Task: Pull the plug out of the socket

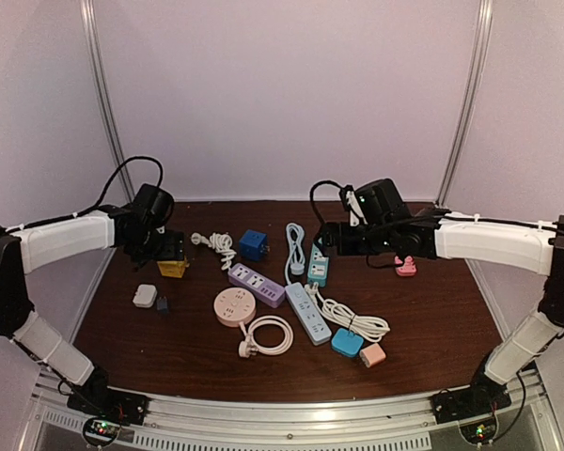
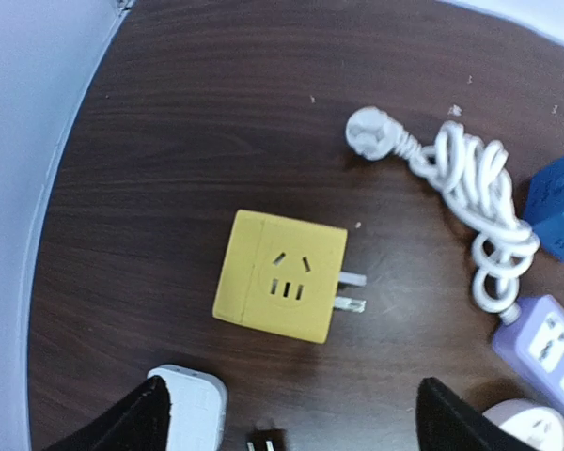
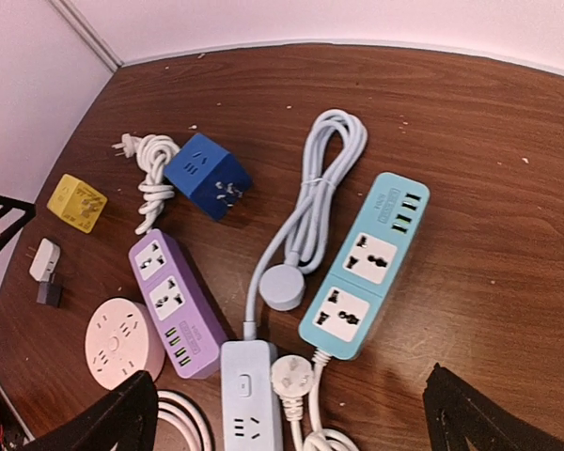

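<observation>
Bench (image 1: 432, 310) dark wood, strewn with strips and adapters; left jaws wide apart over its left side, gripping nothing; right jaws wide apart too, empty, above teal power strip (image 3: 365, 266) and purple power strip (image 3: 174, 301); yellow cube socket (image 2: 280, 275) lies free on the bench under the left jaws, outlet face up, prongs sticking out sideways; white charger (image 2: 190, 399) and small black adapter (image 2: 266, 440) sit together nearby, apart from the cube.

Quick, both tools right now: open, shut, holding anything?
Left tool: open, holding nothing; the yellow cube adapter lies free on the table.
Right tool: open, holding nothing.
</observation>
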Robot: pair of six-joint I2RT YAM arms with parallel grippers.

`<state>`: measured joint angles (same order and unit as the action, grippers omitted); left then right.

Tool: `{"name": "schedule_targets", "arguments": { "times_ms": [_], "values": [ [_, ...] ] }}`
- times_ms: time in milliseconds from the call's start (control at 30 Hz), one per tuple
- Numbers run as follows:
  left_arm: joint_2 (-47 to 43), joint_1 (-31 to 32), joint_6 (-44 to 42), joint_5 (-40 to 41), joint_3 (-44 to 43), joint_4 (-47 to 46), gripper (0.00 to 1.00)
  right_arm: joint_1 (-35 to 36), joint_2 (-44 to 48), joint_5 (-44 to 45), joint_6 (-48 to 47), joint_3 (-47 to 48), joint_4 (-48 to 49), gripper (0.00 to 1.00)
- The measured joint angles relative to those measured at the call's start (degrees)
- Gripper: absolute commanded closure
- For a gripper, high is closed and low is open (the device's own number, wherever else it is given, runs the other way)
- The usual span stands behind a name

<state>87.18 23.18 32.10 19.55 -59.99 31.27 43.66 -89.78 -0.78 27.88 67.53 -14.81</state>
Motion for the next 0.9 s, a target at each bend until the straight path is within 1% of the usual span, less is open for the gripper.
{"name": "schedule_targets", "arguments": {
  "times_ms": [200, 333, 567, 700, 800, 900],
  "values": [
    [-8.0, 0.0, -2.7, -4.3, 1.4, -4.9, 0.02, -6.4, 4.8, 3.7, 0.9, -6.4, 0.4, 0.0],
    [-11.9, 0.0, -3.9, -4.8, 1.8, -6.8, 0.02, -11.8, 9.6, 6.4, 0.8, -11.9, 1.4, 0.0],
    [-15.2, 0.0, -4.3, -2.3, 3.2, -7.5, 0.02, -20.2, 18.6, 11.8, -1.0, -20.0, 4.7, 0.0],
    [-17.2, 0.0, -5.1, 1.1, 4.7, -7.7, 0.02, -23.5, 24.4, 15.9, -3.1, -25.1, 8.0, 0.0],
    [-19.9, 0.0, -7.1, 4.2, 6.8, -9.4, 0.02, -24.8, 29.6, 19.6, -7.0, -31.2, 14.4, 0.0],
    [-22.4, 0.0, -12.3, 6.4, 10.2, -13.6, 0.02, -25.2, 33.4, 23.6, -12.2, -38.8, 23.3, 0.0]
  ]
}}
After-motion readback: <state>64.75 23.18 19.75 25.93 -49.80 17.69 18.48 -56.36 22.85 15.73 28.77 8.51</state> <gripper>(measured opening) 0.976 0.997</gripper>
